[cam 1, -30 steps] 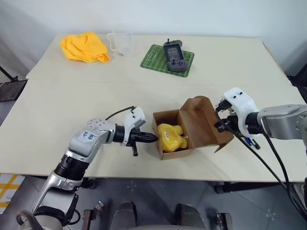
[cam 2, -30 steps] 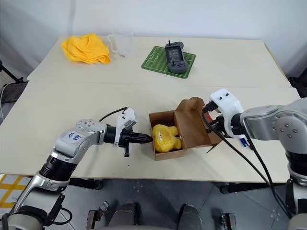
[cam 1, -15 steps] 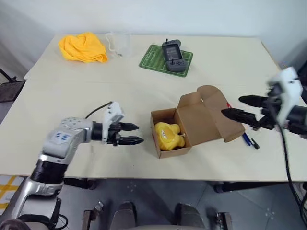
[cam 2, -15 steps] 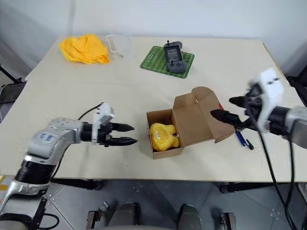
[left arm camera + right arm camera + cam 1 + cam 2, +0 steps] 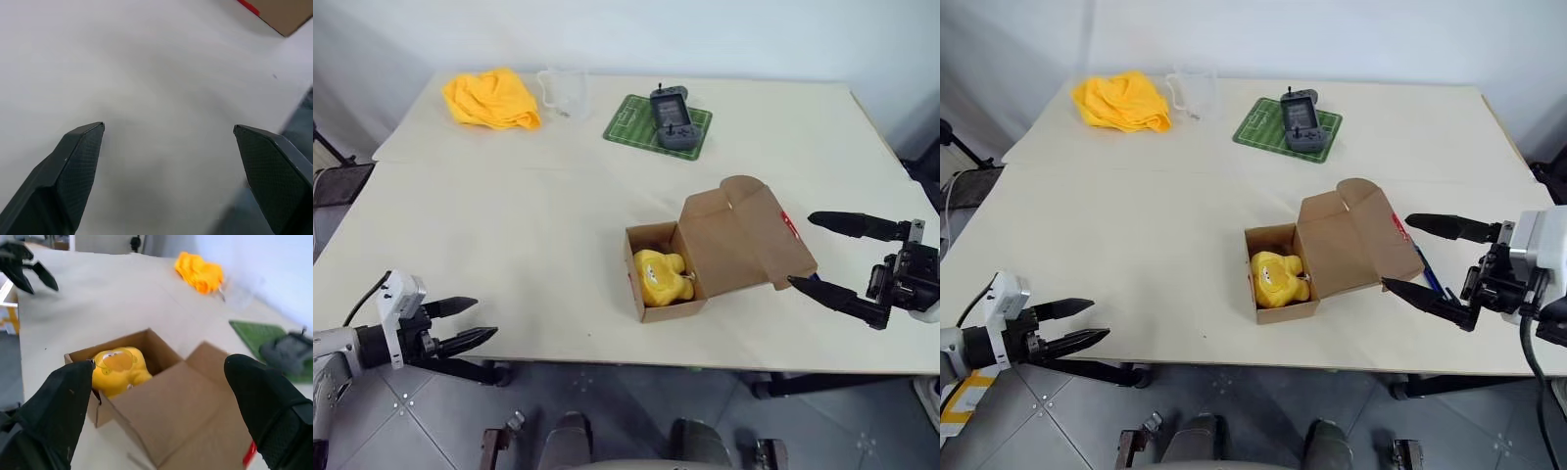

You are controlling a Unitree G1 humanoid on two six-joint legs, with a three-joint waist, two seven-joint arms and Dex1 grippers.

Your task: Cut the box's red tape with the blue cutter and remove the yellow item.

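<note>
Surface: pale beige table (image 5: 509,215).
Box: small brown cardboard carton (image 5: 720,255), flaps open, near the front edge.
Contents: small yellow soft lump (image 5: 658,277) inside.
Tape: red patch (image 5: 788,226) on the lid.
Left gripper (image 5: 468,322): fingers spread wide, empty, off the table's front-left corner.
Right gripper (image 5: 818,251): spread wide, empty, just right of the lid.

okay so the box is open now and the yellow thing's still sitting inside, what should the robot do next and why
Probably bring the open right gripper over the box and down onto the yellow item. The lid is folded back, the item lies exposed in the compartment, and both grippers are empty and off to the sides. The right one is nearer; the left gripper is at the table's near left edge.
</note>
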